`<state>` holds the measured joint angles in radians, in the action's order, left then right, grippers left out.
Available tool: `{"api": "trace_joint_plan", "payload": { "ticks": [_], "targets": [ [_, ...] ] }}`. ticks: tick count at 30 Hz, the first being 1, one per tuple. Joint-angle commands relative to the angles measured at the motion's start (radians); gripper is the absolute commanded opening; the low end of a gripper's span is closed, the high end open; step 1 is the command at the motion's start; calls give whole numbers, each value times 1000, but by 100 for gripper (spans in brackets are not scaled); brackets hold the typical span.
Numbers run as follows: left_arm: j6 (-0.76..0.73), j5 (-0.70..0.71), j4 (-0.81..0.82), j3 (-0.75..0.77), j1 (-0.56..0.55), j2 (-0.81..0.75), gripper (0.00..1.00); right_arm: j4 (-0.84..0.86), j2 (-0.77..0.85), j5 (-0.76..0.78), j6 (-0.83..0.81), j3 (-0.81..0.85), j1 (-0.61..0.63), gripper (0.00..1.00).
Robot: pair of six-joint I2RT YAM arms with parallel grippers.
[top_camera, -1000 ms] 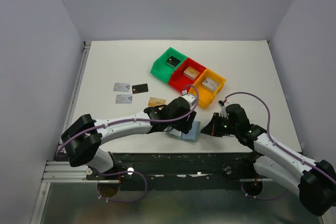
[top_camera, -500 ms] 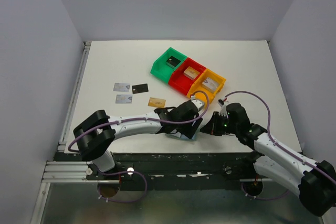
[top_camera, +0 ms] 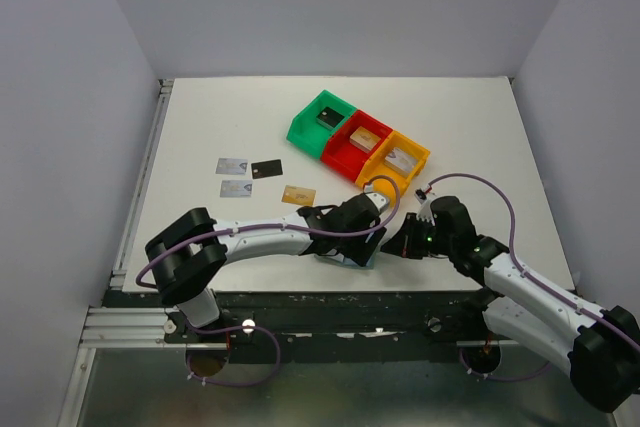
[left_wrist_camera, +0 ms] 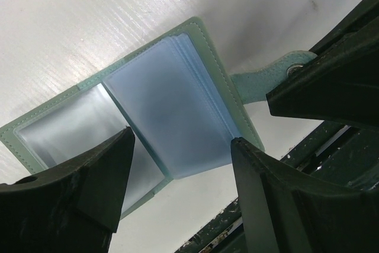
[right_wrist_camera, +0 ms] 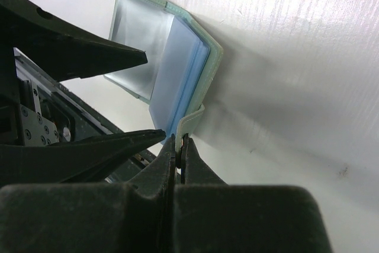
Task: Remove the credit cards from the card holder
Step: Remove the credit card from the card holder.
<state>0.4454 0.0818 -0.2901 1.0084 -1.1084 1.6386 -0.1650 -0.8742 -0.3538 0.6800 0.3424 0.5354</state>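
Open holder [left_wrist_camera: 172,111] lies directly beneath left fingers [top_camera: 366,239], spread wide, empty; right fingers [right_wrist_camera: 175,146], closed, pinch its strap [left_wrist_camera: 266,78]. Left nearer.

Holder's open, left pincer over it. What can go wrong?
The right pincer grips only the thin strap of the card holder; a pull could slip it free.
The open left pincer straddles the stacked clear sleeves; it may pinch the sleeves themselves.
The holder sits at the near edge of the table and could slide off.
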Motion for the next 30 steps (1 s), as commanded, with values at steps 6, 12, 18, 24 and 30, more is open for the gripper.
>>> {"api": "trace_joint_plan", "payload": {
  "ticks": [6,12,18,24,30],
  "targets": [
    [4,-14,-1,36,-10,20,81,16,11,-22,-4,21,3,0],
    [4,-16,-3,39,-19,33,81,16,11,-22,-5,21,3,0],
    [7,-1,-15,39,-18,33,77,16,9,-20,-7,21,3,0],
    [7,29,-27,29,-19,14,72,13,15,-17,-7,17,2,0],
    [6,71,-47,21,-18,-5,68,13,11,-16,-10,17,3,0]
  ]
}}
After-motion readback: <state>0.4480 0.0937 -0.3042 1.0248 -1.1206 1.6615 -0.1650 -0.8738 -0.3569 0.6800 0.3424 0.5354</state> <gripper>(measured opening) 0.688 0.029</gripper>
